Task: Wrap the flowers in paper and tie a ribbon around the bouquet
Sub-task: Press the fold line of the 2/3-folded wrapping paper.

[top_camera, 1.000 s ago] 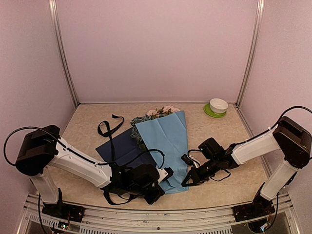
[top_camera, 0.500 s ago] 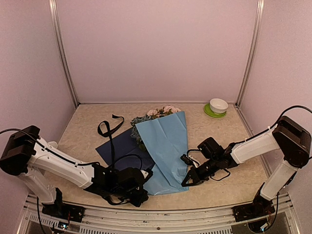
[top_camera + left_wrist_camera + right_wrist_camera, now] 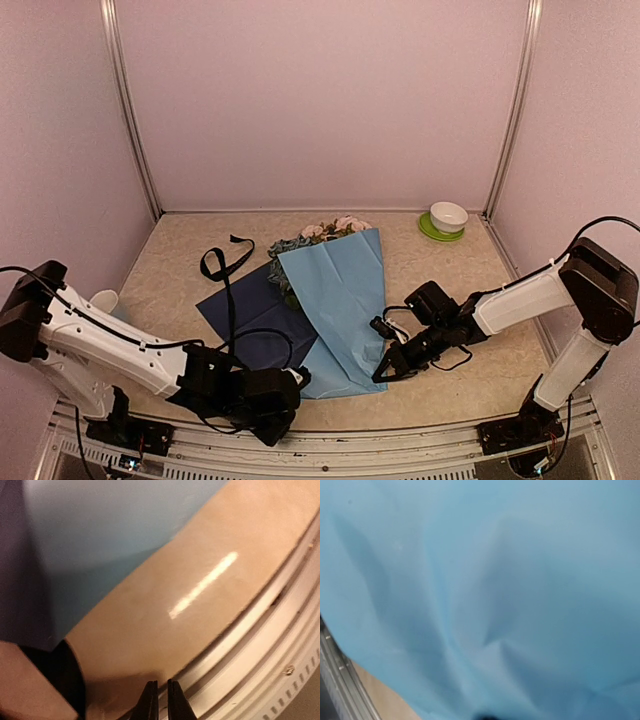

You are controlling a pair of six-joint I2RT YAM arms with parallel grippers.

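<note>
The light blue paper (image 3: 340, 300) is folded over the flowers (image 3: 326, 231), whose pink and blue-grey blooms poke out at its far end. Its navy side (image 3: 250, 312) lies flat to the left. The black ribbon (image 3: 224, 266) loops on the table beyond the navy part and trails over it. My left gripper (image 3: 292, 383) (image 3: 161, 682) is low by the paper's near left corner, jaws almost together with nothing between them. My right gripper (image 3: 384, 368) is at the paper's near right corner. Its fingers are hidden behind paper (image 3: 480, 580), whose creases run to the jaws.
A white bowl on a green saucer (image 3: 447, 220) stands at the back right. A small white object (image 3: 103, 300) lies by the left arm. The table's metal front rail (image 3: 260, 645) runs just under my left gripper. Walls close in three sides.
My left arm has pulled back left and toward the near edge, off the paper's lower corner. The paper's near end has settled flatter. The right arm has not moved.
</note>
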